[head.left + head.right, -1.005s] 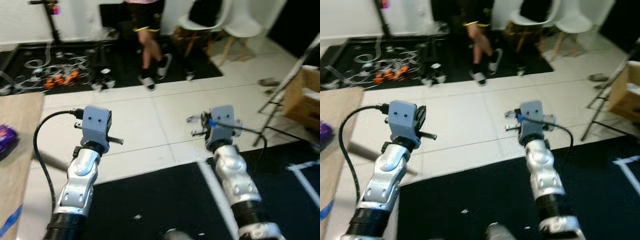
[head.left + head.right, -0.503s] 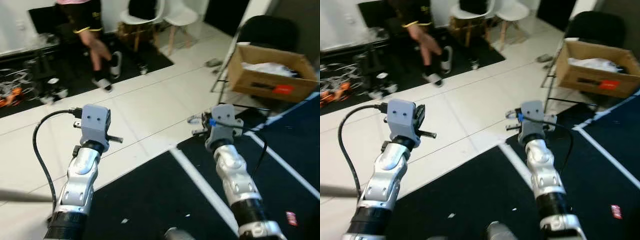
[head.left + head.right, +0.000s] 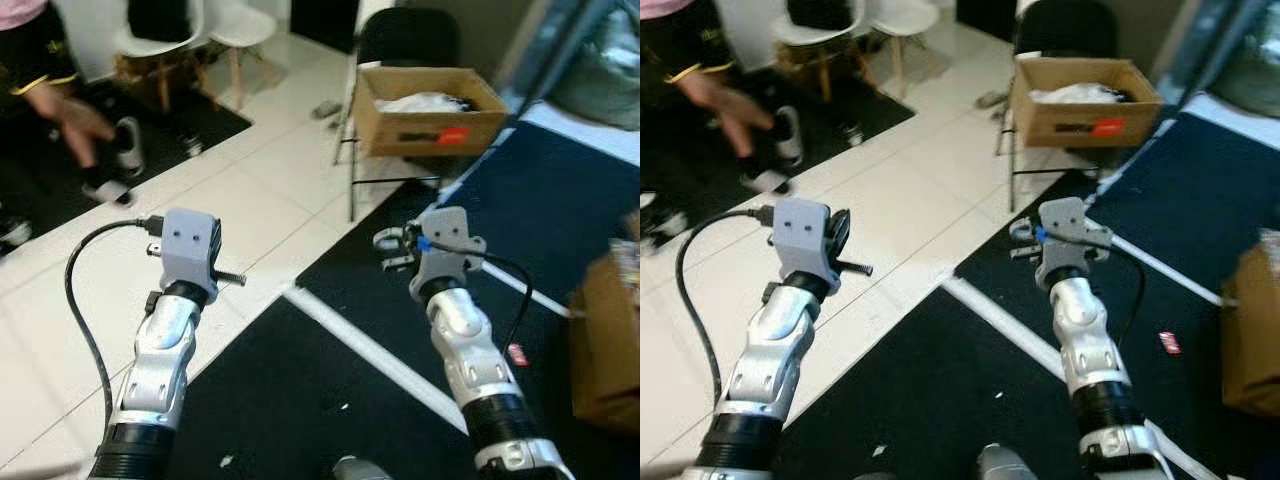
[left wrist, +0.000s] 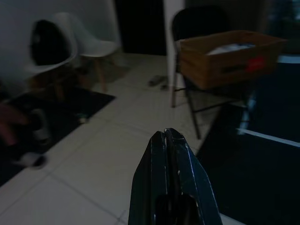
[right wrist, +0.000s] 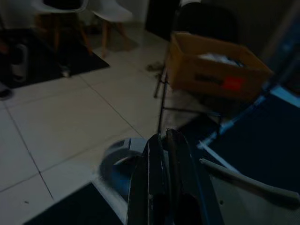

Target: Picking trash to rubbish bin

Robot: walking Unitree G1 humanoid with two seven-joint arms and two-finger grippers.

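The trash, a smooth grey piece with a rounded end, sits at the tip of the right gripper, above the edge of the dark mat. The two black fingers of this gripper are pressed together on it. The piece sticks out sideways, to the robot's left of the fingers, so its long axis lies across the arm; its exact shape is too blurred to tell. The left gripper is held forward over the white tile floor, with its fingers closed tight and nothing between them.

A second bit of trash, a small red piece, lies flat on the dark mat to the right of the right arm, near a brown box at the right edge of the view. Which way it points I cannot tell.

Ahead of the right gripper a cardboard box with white stuff inside rests on a black folding chair. Between the grippers and this chair the floor is open: white tiles, then mat crossed by a white line. At the far left a person stands on another dark mat, and white chairs stand behind.
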